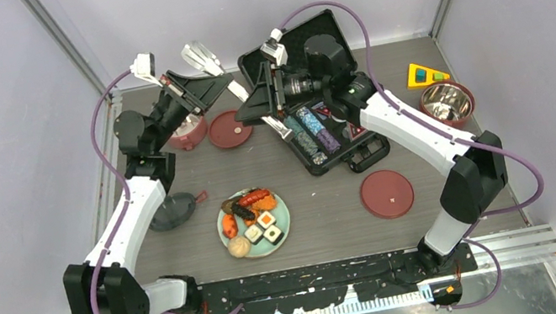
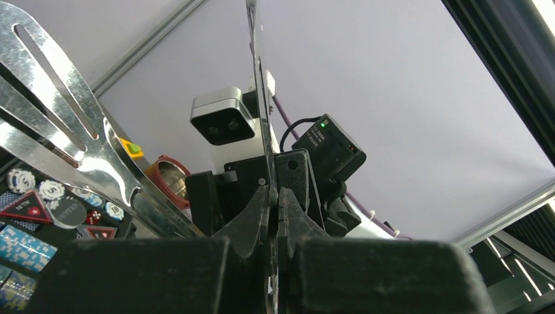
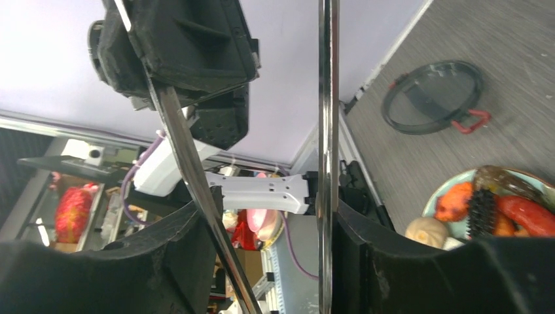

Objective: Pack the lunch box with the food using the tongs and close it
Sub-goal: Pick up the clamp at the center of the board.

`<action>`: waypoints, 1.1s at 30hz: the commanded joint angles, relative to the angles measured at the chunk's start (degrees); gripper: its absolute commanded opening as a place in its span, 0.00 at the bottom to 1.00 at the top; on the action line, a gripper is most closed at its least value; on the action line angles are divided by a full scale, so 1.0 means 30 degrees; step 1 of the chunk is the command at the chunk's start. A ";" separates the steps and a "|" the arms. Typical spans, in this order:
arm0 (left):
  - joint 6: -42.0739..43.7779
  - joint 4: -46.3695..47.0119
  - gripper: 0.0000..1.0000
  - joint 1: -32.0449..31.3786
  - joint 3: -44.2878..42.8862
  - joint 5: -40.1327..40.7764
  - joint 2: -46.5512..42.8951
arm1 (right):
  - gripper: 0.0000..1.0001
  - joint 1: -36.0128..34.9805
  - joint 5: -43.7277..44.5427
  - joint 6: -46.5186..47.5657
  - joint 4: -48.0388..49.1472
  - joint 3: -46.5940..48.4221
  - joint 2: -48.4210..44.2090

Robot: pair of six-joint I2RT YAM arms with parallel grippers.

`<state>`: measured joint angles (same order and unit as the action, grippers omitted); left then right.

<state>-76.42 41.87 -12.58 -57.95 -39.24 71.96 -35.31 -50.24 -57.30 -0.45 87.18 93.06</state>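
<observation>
Tongs (image 1: 202, 57) slant toward the far-left corner of the tabletop (image 1: 324, 200), grasped by left end effector (image 1: 231, 88) and right end effector (image 1: 271, 95); food (image 1: 254, 212) lies on plate (image 1: 284, 212).

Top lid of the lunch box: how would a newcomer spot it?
Find the pale green plate holding the food. Just left of it, beside the left arm, lies the top lid. Unlike the two flat red lids, it is dark, translucent, with a red clip.
</observation>
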 commanded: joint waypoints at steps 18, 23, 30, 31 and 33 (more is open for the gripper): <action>-0.0428 0.2581 0.00 -0.0105 0.0951 -0.0770 -0.0230 | 0.53 0.0033 0.0160 0.0409 0.0779 0.1161 -0.0862; -0.0827 0.3676 0.00 -0.0037 0.1095 -0.0595 -0.0148 | 0.56 0.0094 -0.0150 -0.1264 0.2822 0.0385 -0.0872; -0.0609 0.3439 0.00 -0.0029 0.1018 -0.0519 -0.0126 | 0.56 0.0067 -0.0058 -0.0940 0.2503 0.0413 -0.0869; -0.0586 0.3420 0.00 -0.0037 0.1034 -0.0462 -0.0113 | 0.56 0.0053 -0.0043 -0.0746 0.2311 0.0454 -0.0879; -0.0546 0.3598 0.00 -0.0030 0.0968 -0.0468 -0.0069 | 0.57 -0.0005 0.0013 -0.0316 0.1771 0.0577 -0.0892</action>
<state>-79.26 49.50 -12.62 -54.96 -39.68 71.96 -35.16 -50.70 -59.07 2.11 87.22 93.01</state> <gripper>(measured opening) 0.029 0.563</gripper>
